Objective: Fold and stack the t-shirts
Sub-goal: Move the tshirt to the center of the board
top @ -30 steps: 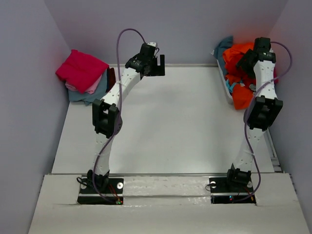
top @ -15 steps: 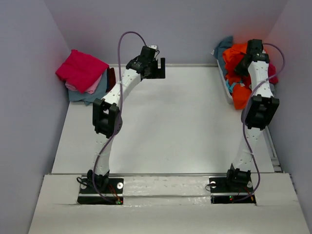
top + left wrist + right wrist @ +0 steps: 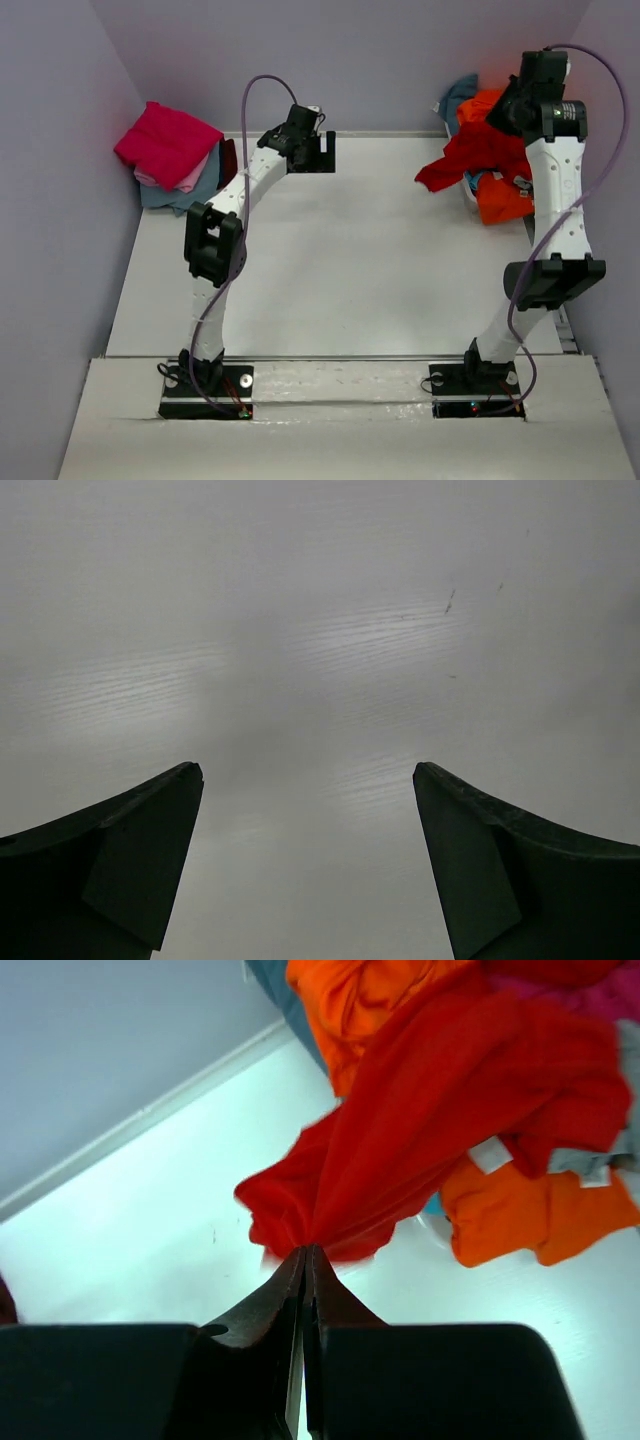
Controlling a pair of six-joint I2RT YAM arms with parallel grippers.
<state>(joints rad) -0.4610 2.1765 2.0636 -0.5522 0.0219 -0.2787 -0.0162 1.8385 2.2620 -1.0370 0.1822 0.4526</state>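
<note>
I have the right gripper [image 3: 303,1252] pinched fully closed on a bunched fold of the bright red soft cloth t-shirt [image 3: 450,1120]; the cloth fans out from the fingertips and trails back toward the loose heap of unfolded shirts [image 3: 490,150] at the far right corner of the white table [image 3: 340,270]; part of the red shirt hangs out over the table's bare surface, while its other end lies on the crumpled orange t-shirt [image 3: 530,1215] and seems to me not yet free of the heap. The left gripper [image 3: 305,772] is spread wide and holds nothing, poised over bare table near the far edge. The step in hand, as I judge it, is drawing this one shirt clear so it can be laid flat; I would raise it slowly and watch the orange cloth for any sign of coming along (a single pinch on a gathered fold tells me little about where the sleeves are); once it hangs free I would carry it toward the middle of the table, let the lower hem touch down first, and bring the left gripper in to take a second edge so the two can pull it smooth. The folded pile with the magenta shirt [image 3: 168,140] on top sits at the far left, well apart.
</note>
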